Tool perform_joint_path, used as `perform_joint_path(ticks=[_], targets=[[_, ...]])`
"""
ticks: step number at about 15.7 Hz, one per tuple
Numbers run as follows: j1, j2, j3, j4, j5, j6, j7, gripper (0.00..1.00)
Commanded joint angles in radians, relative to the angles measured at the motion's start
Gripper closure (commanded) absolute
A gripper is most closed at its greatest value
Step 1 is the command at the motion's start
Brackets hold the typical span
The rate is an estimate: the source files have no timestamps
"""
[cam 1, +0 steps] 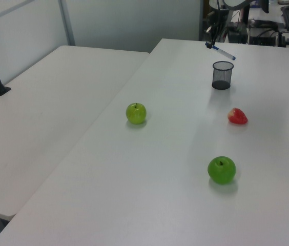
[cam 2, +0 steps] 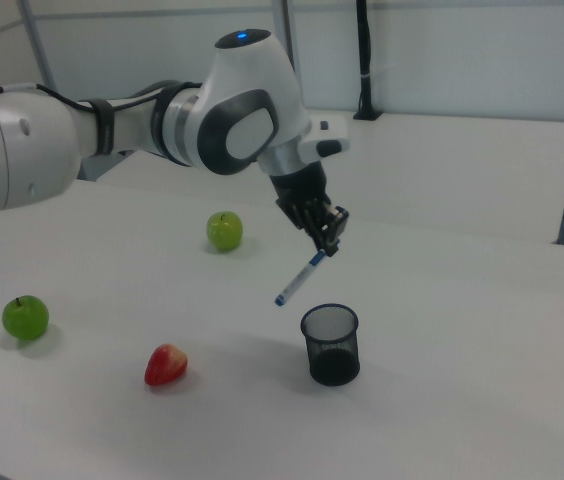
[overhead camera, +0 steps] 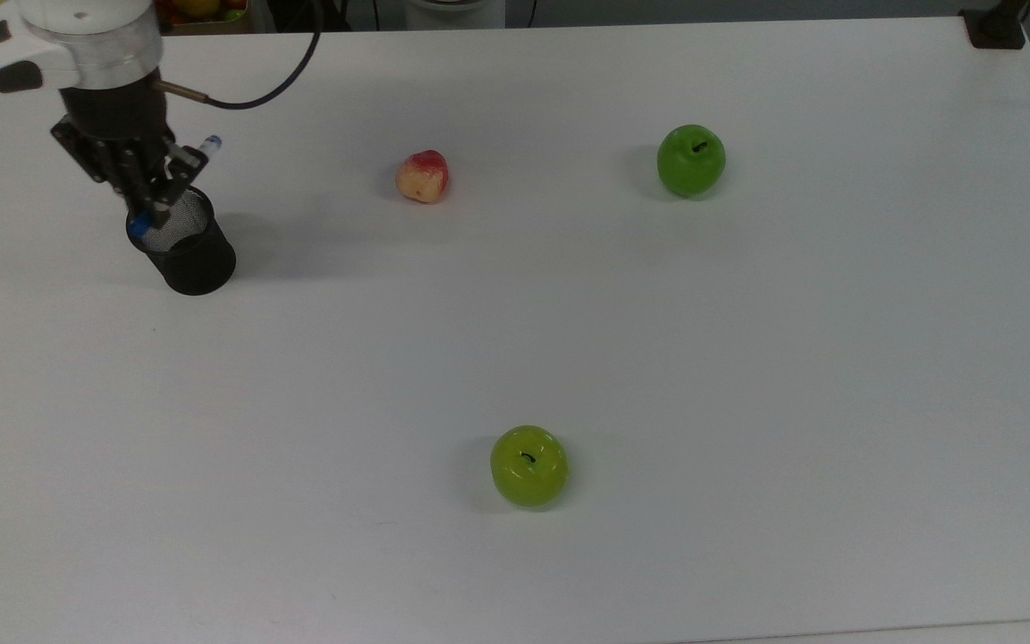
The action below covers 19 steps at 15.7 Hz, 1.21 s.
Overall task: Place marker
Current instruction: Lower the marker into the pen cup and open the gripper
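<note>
While your gripper (cam 2: 330, 232) has its fingers clamped on the marker (cam 2: 299, 279), slanted in the air above the cup (cam 2: 330, 344) near a table (overhead camera: 569, 313) corner, releasing now could bounce its low tip off the rim.

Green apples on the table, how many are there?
2: one green apple toward the top view's upper right, the other green apple near the top view's lower middle. The third fruit is red.

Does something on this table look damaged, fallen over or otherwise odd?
Nothing is spilled or fallen. The black mesh cup stands upright. The gripper holds the marker tilted above it. The red apple shows a pale, uneven side, perhaps bitten.
</note>
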Motion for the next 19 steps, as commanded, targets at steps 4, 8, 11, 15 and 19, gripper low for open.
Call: perform_joint_path(ticks=[4, 8, 11, 15, 19], targets=[[-0.036, 0.006, -0.003, -0.030, -0.002, 0.178, -0.019, 0.93], [-0.041, 0.006, -0.003, -0.060, -0.004, 0.271, -0.019, 0.93], [-0.044, 0.006, -0.003, -0.076, -0.008, 0.278, -0.021, 0.93], [-0.042, 0.004, -0.003, -0.152, -0.011, 0.343, -0.021, 0.92], [-0.047, 0.006, -0.003, -0.191, -0.018, 0.377, -0.021, 0.92]])
